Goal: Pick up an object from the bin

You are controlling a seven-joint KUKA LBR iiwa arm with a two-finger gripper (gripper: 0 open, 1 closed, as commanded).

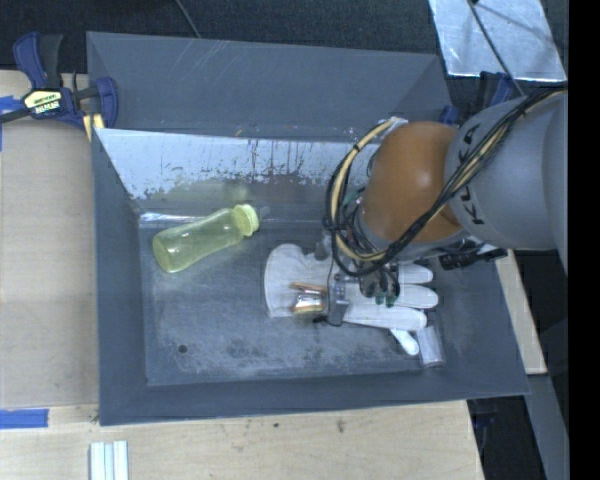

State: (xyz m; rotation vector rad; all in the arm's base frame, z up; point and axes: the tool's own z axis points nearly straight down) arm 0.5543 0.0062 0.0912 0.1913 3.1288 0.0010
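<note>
While the gripper (325,303) sat low on the white fabric glove (280,276) near the grey metal bin's (120,298) right wall, its opening could not be told. Nothing looked lifted yet, and the pale yellow plastic bottle (202,238) lay apart, leftward.

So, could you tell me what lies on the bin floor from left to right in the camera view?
A yellow-green plastic bottle lying on its side → white glove. The gripper overlaps the glove, so I leave it out.
</note>
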